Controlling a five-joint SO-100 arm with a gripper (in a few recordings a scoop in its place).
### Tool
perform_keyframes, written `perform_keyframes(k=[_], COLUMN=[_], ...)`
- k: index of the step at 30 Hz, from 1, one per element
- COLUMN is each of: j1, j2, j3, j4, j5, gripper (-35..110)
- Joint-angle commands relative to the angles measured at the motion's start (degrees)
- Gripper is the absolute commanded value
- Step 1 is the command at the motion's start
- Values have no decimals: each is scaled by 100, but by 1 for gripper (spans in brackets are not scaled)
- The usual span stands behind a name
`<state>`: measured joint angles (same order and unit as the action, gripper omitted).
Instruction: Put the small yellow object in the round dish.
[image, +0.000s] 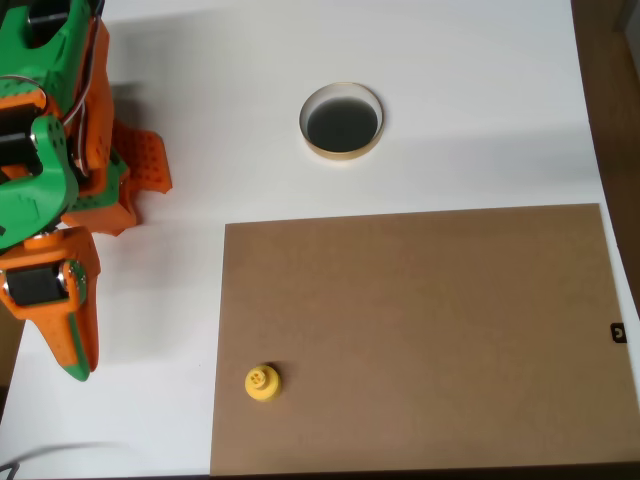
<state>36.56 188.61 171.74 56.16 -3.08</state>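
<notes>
In the overhead view the yellow piece (262, 382) is sitting upright, knob up, on the brown board (420, 340), near its lower left corner and just inside the left edge. The dish (342, 120) is lying off the board on the white worktop (480, 100), beyond the board's top edge and a little to the right of the piece, its dark inside showing nothing in it. The two are lying well apart, so the piece is probably going to need lifting and carrying rather than nudging.

The arm is resting folded at the left edge, its claw (75, 350) pointing down the picture over the bare worktop, left of the board and near the piece but not touching it. The claw is gripping nothing; its fingers are looking closed together from above, though I cannot tell for sure how far apart they are. Nothing is standing between claw and piece, so the reach looks unobstructed.
</notes>
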Motion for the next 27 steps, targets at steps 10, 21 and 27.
perform_keyframes(k=[10, 21, 27], j1=[79, 123, 396], j2=[202, 202, 202], j3=[-9, 9, -422], j4=[-97, -158, -132], j5=[-70, -26, 229], gripper=[1, 4, 15])
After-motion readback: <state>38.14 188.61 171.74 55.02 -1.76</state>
